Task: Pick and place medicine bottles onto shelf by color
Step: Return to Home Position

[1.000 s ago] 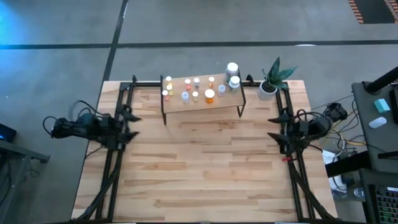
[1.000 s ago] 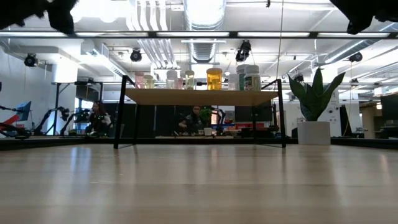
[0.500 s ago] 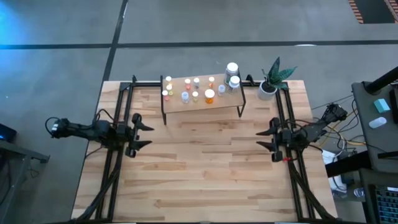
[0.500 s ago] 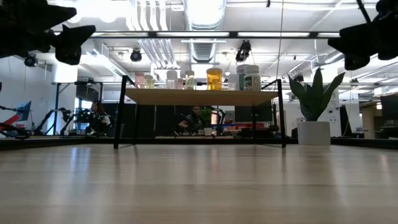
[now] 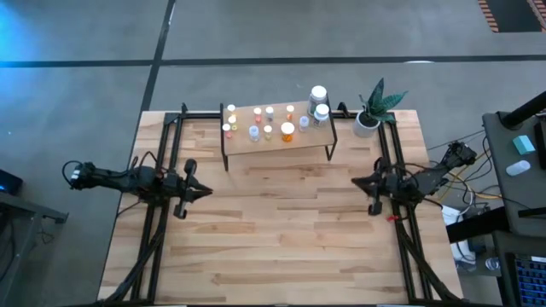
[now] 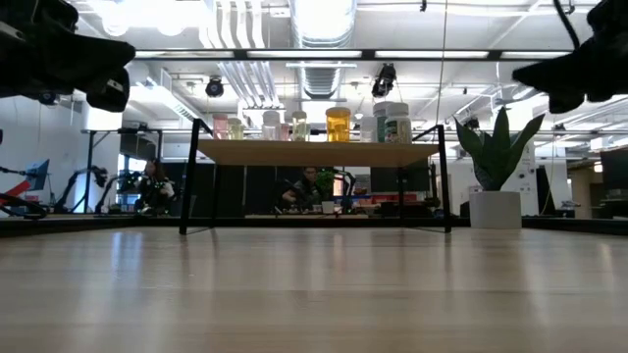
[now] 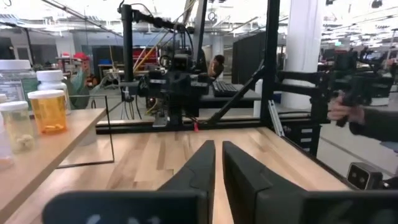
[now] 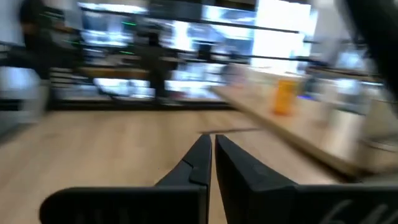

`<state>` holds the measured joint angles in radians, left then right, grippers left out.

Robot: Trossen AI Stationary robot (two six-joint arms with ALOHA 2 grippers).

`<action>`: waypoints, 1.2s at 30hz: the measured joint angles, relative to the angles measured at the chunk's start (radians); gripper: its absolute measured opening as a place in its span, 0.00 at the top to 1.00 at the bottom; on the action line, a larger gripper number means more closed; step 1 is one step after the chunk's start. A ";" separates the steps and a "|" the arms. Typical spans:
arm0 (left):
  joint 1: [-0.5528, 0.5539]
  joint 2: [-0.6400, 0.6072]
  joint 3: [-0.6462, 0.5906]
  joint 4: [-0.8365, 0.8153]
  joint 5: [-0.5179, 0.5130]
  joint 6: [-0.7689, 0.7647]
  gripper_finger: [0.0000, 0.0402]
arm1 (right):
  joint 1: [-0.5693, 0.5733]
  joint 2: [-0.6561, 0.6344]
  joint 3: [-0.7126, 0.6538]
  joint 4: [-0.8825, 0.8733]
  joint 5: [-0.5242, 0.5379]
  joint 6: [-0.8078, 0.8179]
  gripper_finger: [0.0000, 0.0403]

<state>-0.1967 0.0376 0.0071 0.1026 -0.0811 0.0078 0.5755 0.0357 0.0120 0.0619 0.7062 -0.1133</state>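
- The medicine bottles [image 5: 269, 122] all stand upright on the shelf [image 5: 277, 143]. The shelf sits at the far edge of the table [image 5: 281, 247], about midway across it.
- Most of them are small and white-capped, scattered over the board. An orange bottle [image 5: 287, 130] stands near the shelf's front edge, right of its middle.
- The two larger bottles [image 5: 322, 111] stand at the shelf's right end, one behind the other.
- From table height the bottles show as a row along the board, the orange one just beside the two big ones.
- From above, the smallest bottles are too tiny for me to say how they are grouped by colour.
- A plant [image 5: 375, 107] in a white pot stands on the table just past the shelf's right end.
- The left gripper [image 5: 200, 191] hangs over the left side of the table and points toward the middle. Its fingers [image 7: 198, 167] are drawn together to a thin slit with nothing between them.
- The right gripper [image 5: 358, 182] hangs over the right side, facing the left one. It is also closed and empty.
- Both grippers are raised off the tabletop and well apart from the shelf.
- A person [image 6: 309, 186] sits in the room beyond the table, seen under the shelf.
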 joint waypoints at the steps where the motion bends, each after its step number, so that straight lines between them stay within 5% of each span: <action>1: 0.000 0.000 0.000 0.002 0.003 -0.002 0.97 | 0.000 0.000 0.000 -0.002 0.062 -0.010 0.97; 7: 0.000 -0.002 -0.001 0.002 0.012 -0.028 0.99 | 0.000 -0.001 -0.001 -0.017 0.318 -0.087 0.95; 18: 0.000 0.008 -0.002 0.002 0.011 -0.027 1.00 | 0.000 -0.001 -0.002 -0.008 0.285 0.117 0.96; 36: 0.000 0.008 -0.003 0.002 0.010 -0.027 1.00 | 0.000 -0.001 -0.002 -0.005 0.282 0.076 0.96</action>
<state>-0.1970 0.0452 0.0044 0.1043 -0.0715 -0.0189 0.5755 0.0345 0.0105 0.0566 0.9886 -0.0371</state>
